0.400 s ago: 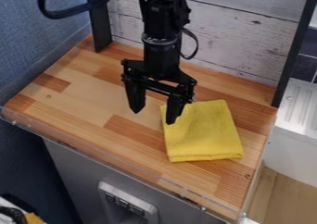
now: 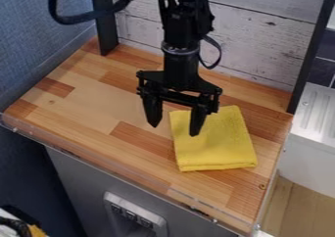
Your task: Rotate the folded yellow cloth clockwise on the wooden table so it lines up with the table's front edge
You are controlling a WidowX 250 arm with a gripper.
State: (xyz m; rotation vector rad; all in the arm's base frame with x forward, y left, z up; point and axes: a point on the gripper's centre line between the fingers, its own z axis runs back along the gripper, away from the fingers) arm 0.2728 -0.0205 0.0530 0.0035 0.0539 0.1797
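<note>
Partly below the parted jaws lies the folded yellow cloth [image 2: 217, 145].

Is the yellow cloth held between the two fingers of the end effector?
No, the end effector has its fingers spread apart with nothing gripped, and the yellow cloth lies flat on the wooden surface.

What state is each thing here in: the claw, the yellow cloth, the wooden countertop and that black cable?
Claw: open, empty, pointing down, with one finger in front of the cloth's upper left part in this view.
Yellow cloth: folded into a rough rectangle, lying flat.
Wooden countertop: bearing the cloth.
Black cable: hanging in a loop beside the arm.
</note>
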